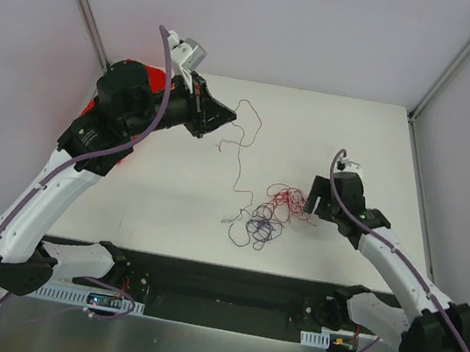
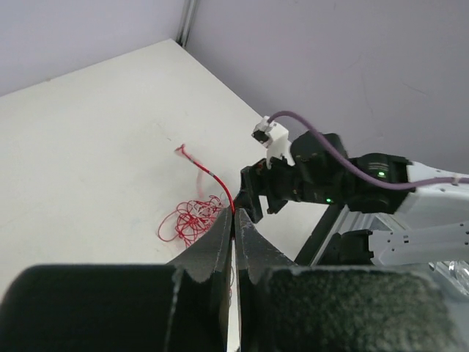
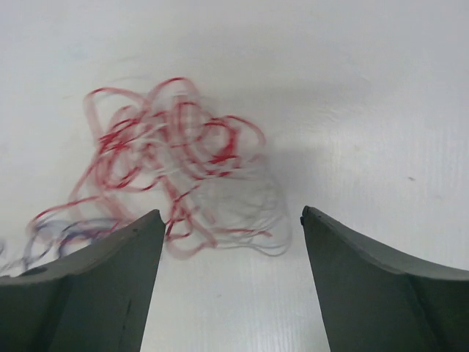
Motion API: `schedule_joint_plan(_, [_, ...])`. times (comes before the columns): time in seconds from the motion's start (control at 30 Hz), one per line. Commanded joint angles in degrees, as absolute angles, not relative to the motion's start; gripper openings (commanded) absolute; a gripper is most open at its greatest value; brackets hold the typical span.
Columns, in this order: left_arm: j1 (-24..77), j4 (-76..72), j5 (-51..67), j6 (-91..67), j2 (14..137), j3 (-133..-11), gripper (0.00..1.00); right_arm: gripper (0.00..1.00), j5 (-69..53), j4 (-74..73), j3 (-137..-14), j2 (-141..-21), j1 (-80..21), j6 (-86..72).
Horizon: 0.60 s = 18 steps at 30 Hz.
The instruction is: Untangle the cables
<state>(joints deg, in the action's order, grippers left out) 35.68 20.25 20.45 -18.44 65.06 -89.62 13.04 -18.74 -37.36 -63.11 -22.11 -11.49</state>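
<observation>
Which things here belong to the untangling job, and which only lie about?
For the job: the cables; left gripper, jaws shut on a red strand; right gripper, jaws open beside the tangle.
Lying about: a red thing, mostly hidden behind the left arm.

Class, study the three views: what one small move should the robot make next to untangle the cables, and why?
Probably the right gripper should ease forward and close on the red tangle to pin it. Its jaws stand open with the tangle just ahead, while the left gripper is shut on one red strand seemingly running from that clump; anchoring it would likely let the strand pull free.
</observation>
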Motion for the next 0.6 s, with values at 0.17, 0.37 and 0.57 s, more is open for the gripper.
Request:
schedule_joint_plan(0.17, [36.04, 21.09, 18.64, -22.06, 67.41, -92.72, 0.0, 0.83, -9.1, -10.92, -42.54, -49.3, -32.78, 1.32])
schedule_joint_plan(0.37, [36.03, 22.24, 18.46, -23.38, 66.8, -95.01, 0.0, 0.84, -10.56, 3.91, -42.63, -55.45, -42.35, 0.97])
schedule_joint_plan(0.57, [36.04, 23.55, 18.98, -23.99, 66.01, -97.47, 0.0, 0.82, 3.55, 12.48, -44.47, -65.9, -48.07, -4.11])
